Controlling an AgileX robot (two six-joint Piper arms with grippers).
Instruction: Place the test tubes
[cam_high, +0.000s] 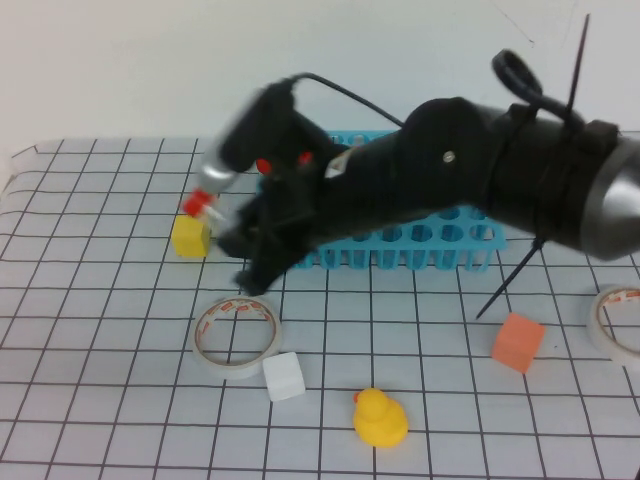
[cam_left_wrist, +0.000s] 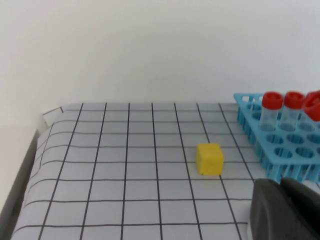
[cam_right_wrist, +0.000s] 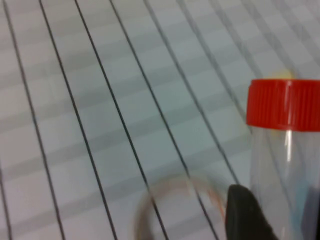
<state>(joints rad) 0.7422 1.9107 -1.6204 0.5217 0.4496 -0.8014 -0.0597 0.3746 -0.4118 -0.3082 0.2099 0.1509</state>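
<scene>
My right arm reaches across the table to the left, and my right gripper (cam_high: 240, 140) is shut on a clear test tube (cam_high: 213, 175). The tube's red cap points down toward the yellow cube (cam_high: 190, 237). In the right wrist view the tube (cam_right_wrist: 285, 165) stands beside one dark finger (cam_right_wrist: 245, 215) of the right gripper (cam_right_wrist: 280, 210), above the grid mat. The blue rack (cam_high: 440, 240) lies behind the arm. It (cam_left_wrist: 280, 145) holds red-capped tubes (cam_left_wrist: 272, 102) at its left end. My left gripper (cam_left_wrist: 282, 210) is shut and empty, held back away from the rack.
A tape roll (cam_high: 237, 335) lies under the right arm, with a white cube (cam_high: 283, 377) and a yellow duck (cam_high: 380, 418) nearer the front. An orange cube (cam_high: 518, 342) and a second tape roll (cam_high: 620, 322) sit at the right. The yellow cube (cam_left_wrist: 209, 159) sits left of the rack.
</scene>
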